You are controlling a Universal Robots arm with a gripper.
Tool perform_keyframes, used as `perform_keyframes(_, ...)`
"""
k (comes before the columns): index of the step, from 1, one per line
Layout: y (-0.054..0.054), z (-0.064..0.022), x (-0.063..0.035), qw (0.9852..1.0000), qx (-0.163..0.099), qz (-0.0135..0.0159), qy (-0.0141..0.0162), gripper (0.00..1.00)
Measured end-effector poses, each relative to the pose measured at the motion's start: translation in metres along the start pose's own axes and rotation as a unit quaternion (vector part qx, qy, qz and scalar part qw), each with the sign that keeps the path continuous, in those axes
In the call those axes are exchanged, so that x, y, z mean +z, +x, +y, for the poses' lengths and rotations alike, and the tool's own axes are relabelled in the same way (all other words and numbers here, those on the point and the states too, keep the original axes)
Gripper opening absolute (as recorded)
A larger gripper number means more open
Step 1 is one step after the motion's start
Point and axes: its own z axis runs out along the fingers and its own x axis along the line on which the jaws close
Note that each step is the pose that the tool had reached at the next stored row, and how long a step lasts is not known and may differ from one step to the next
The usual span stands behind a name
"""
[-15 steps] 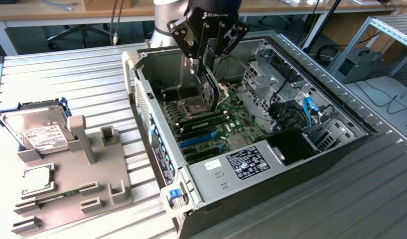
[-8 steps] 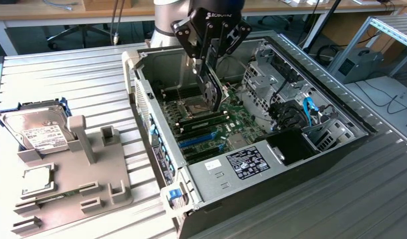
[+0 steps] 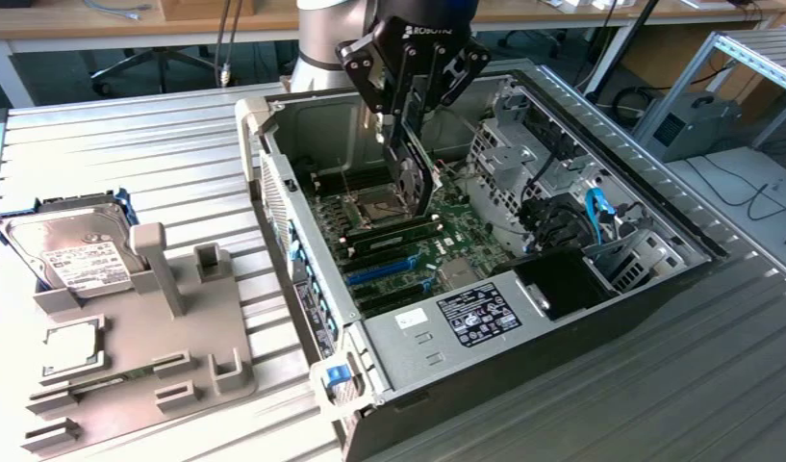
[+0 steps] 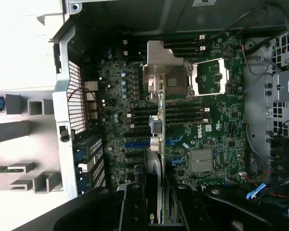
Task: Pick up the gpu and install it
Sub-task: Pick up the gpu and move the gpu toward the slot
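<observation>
Pinching the gpu by its upper edge, the gripper hangs it upright inside the open computer case, just above the motherboard, apparently so that its lower edge can meet a blue slot.

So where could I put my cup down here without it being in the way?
Bare ribbed table lies behind the grey holder on the exterior view's left, and more beside the computer case on that view's right. Crowded: the holder with its hard drive, and inside the case, where the gripper holds the gpu.
</observation>
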Motion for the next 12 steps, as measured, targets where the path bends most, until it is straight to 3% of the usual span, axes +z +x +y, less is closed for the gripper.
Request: perform_keyframes(12,-0.0091,0.0007,0.0029,1.0000,0.000,0.0000,-0.0001,0.26)
